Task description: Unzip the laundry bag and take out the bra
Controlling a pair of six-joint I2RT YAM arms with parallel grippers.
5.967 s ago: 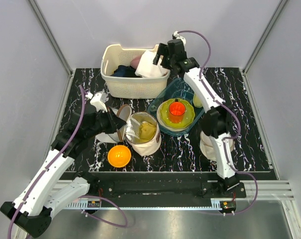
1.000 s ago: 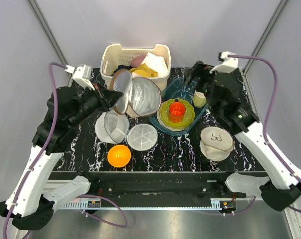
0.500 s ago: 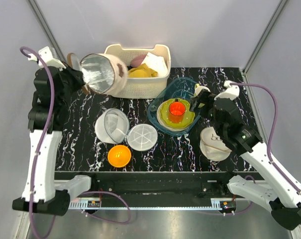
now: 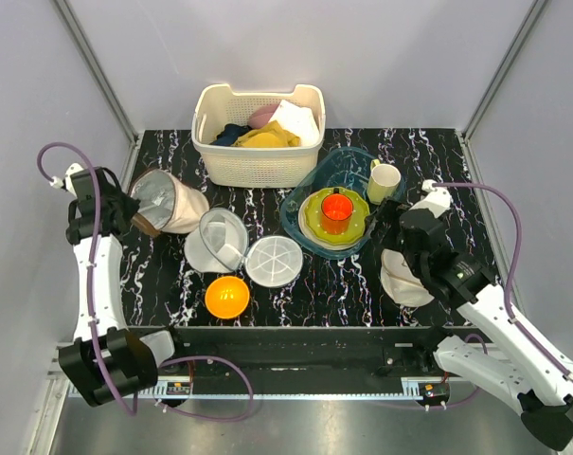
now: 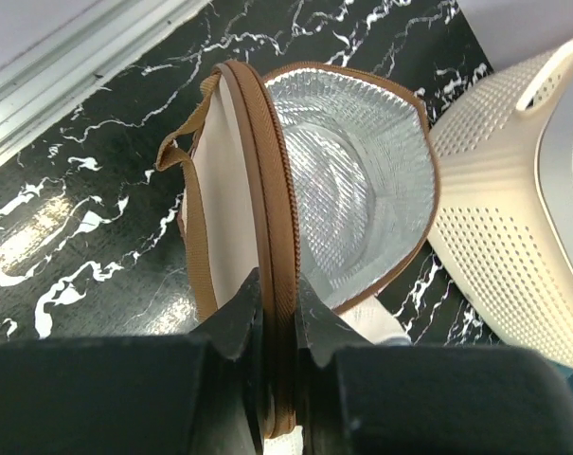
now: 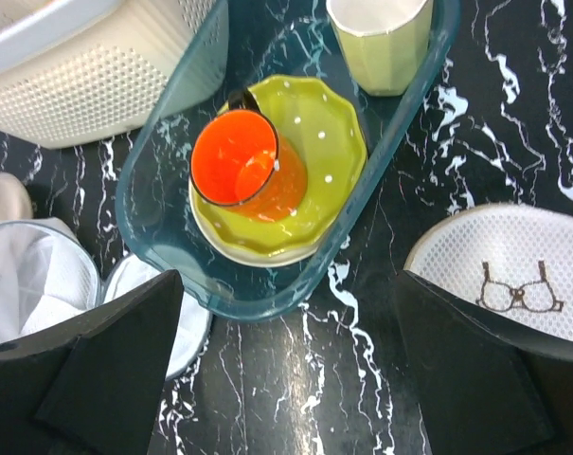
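An orange cup (image 6: 241,173) sits inside a yellow-green bowl (image 6: 326,121).

The left gripper (image 5: 278,305), pinching the laundry bag (image 5: 357,180), showed me only a dark blur along the bottom of its wrist view; the basket (image 5: 523,199) ran off the right edge. In the right wrist view, a finger (image 6: 485,370) of the right gripper (image 4: 390,216) covered the printed white bag (image 6: 513,270) at lower right.
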